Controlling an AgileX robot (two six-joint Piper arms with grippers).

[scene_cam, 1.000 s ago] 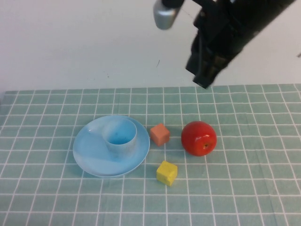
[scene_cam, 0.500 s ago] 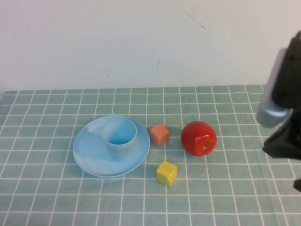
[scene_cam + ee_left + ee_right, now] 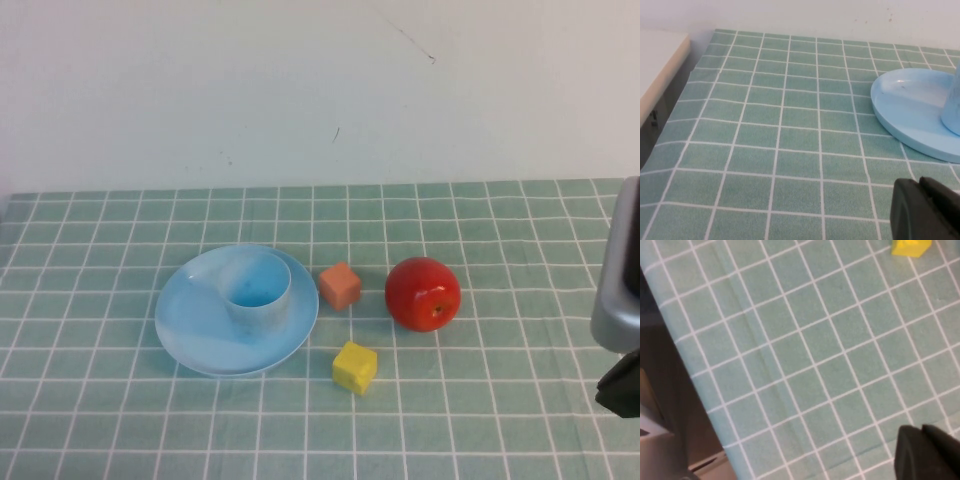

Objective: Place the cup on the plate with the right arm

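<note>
The light blue cup (image 3: pixel 256 290) stands upright on the right part of the round light blue plate (image 3: pixel 195 330), left of the table's middle. The right arm (image 3: pixel 620 300) shows only at the right edge of the high view, far from the cup. My right gripper (image 3: pixel 921 432) is shut and empty above the checked cloth near the table's edge. My left gripper (image 3: pixel 920 187) is shut and empty, low over the cloth beside the plate (image 3: pixel 910 105); the cup's side (image 3: pixel 954 110) shows at that view's edge.
An orange cube (image 3: pixel 340 286) sits just right of the plate, a red apple (image 3: pixel 423 293) further right, and a yellow cube (image 3: pixel 355 367) in front of them. The yellow cube (image 3: pixel 910 247) also shows in the right wrist view, with the table's edge (image 3: pixel 670 335).
The right arm has swung from above the back of the table down and out to the right edge of the high view. The cup, plate, apple and cubes have not moved.
</note>
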